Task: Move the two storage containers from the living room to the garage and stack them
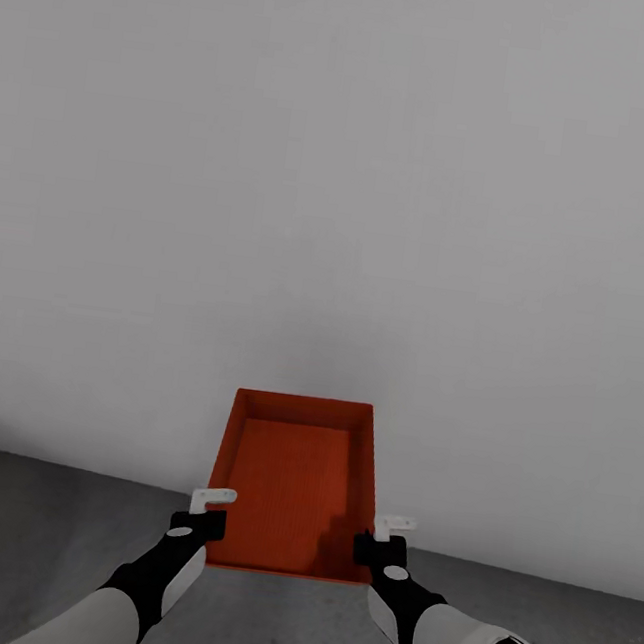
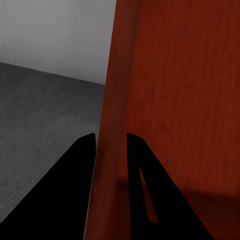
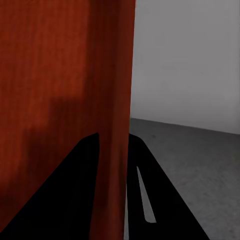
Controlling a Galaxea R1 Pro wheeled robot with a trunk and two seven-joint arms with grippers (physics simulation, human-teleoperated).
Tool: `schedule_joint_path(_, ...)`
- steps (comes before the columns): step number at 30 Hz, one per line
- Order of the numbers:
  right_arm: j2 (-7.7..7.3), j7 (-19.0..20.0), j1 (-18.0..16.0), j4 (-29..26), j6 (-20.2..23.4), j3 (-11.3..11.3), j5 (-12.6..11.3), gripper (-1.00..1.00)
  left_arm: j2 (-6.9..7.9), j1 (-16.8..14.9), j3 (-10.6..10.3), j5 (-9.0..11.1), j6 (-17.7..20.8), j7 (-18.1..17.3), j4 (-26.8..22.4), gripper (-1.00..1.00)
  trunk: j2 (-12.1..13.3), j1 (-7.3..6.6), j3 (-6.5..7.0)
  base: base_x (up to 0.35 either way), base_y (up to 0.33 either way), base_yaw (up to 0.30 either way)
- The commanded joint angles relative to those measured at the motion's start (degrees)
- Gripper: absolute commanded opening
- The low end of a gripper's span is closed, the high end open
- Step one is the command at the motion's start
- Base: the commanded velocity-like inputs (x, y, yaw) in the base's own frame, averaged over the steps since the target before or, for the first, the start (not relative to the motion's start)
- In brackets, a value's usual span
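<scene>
One orange-red storage container (image 1: 293,480) is held off the ground between the two arms, in front of the robot and facing a plain white wall (image 1: 341,163). Its long axis runs straight away from the robot toward that wall, with the open top turned toward the head camera. The left gripper (image 1: 206,509) is pinched on the container's left side wall near the close corner, and the right gripper (image 1: 387,535) is pinched on the right side wall at the matching spot; in each wrist view a thin red wall is seen passing between two dark fingers (image 2: 82,165), (image 3: 85,165), so both are closed on the rim rather than spread. Neither arm is nearer than the other, as the hold is symmetric. The dark grey concrete floor (image 1: 37,509) lies directly below and ahead of the container, meeting the wall just beyond it. The setting suggests the garage has been reached, and the coming move is judged to be a straight lowering, with the bin kept level, onto the floor short of the wall.
</scene>
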Motion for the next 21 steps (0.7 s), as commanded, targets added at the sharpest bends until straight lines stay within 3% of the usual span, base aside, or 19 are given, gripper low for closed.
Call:
schedule_joint_path(1, -0.01, -0.16, -0.05, -0.08, -0.30, -0.98, -0.24, -1.00, 0.82, -0.04, 1.47, 0.26, 0.39, 0.78, -0.11, -1.00, -0.08, 0.01, -0.18, 0.000, 0.000, 0.080)
schedule_joint_path(21, -0.03, -0.12, -0.05, -0.08, -0.23, -0.98, -0.24, -1.00, 0.83, -0.04, 1.44, 0.26, 0.38, 0.78, -0.11, -1.00, -0.08, 0.01, -1.98, 0.000, 0.000, 0.080)
